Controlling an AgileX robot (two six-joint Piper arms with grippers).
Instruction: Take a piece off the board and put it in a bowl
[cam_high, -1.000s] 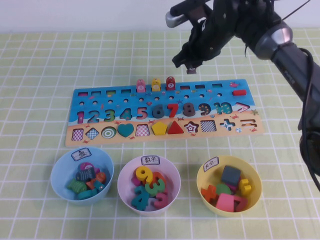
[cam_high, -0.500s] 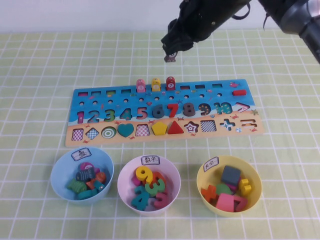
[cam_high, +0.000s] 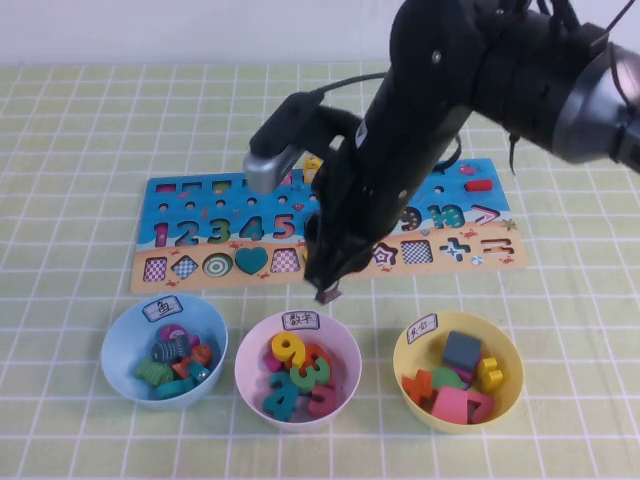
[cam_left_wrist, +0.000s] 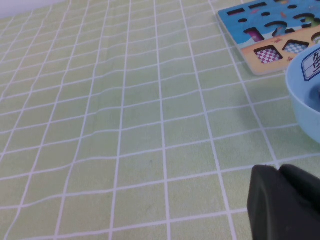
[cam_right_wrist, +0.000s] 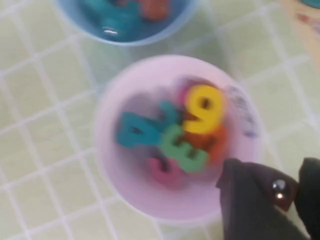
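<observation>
My right gripper is shut on the small dark piece, which hangs just past the board's near edge, above the far rim of the white/pink bowl. In the right wrist view the piece sits between the dark fingers, with its pale round mark showing. The light-blue bowl with its white label stands to the left, holding several pieces; it also shows in the right wrist view. My left gripper is shut and empty, low over the mat beside the light-blue bowl.
The white/pink bowl holds coloured numbers. A yellow bowl with shape blocks stands at the right. A yellow peg stands on the board behind my right arm. The board's corner shows in the left wrist view.
My right arm has swung from behind the board forward across it, carrying the dark piece to the near edge by the white/pink bowl.
</observation>
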